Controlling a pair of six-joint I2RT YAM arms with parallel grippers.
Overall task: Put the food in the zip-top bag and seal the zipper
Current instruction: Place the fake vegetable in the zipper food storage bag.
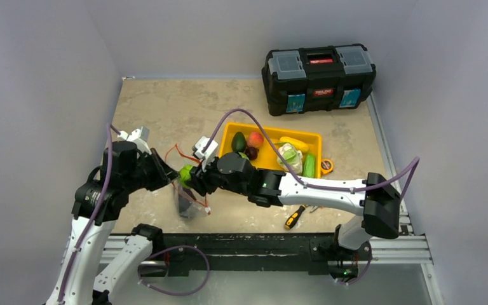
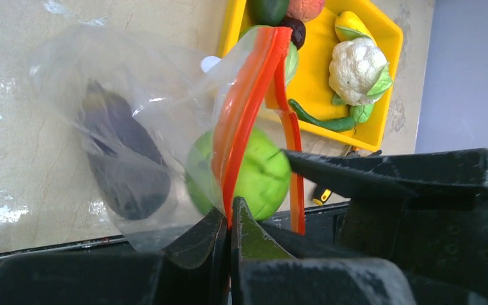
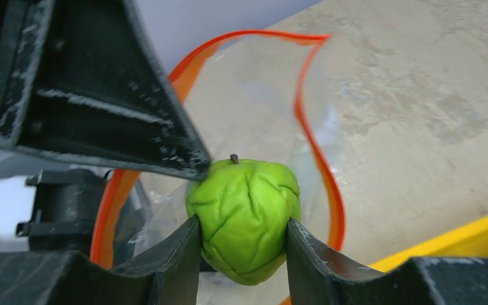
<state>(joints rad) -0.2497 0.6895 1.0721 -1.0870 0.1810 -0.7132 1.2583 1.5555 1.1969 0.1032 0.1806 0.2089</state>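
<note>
My left gripper [image 2: 230,215] is shut on the red-orange zipper [image 2: 248,108] of the clear zip-top bag [image 2: 133,95] and holds its mouth up and open. A purple eggplant [image 2: 124,166] lies inside the bag. My right gripper [image 3: 244,236] is shut on a green bell pepper, which sits in the loop of the zipper [image 3: 318,152] at the bag's mouth. In the top view the bell pepper is just above the hanging bag [image 1: 189,202], between the two wrists.
The yellow tray [image 1: 268,155] to the right holds an avocado [image 1: 238,142], a red piece [image 1: 255,139], a cauliflower [image 1: 289,154] and a cucumber [image 1: 309,164]. A black toolbox [image 1: 318,77] stands at the back right. A screwdriver [image 1: 294,216] lies near the front edge.
</note>
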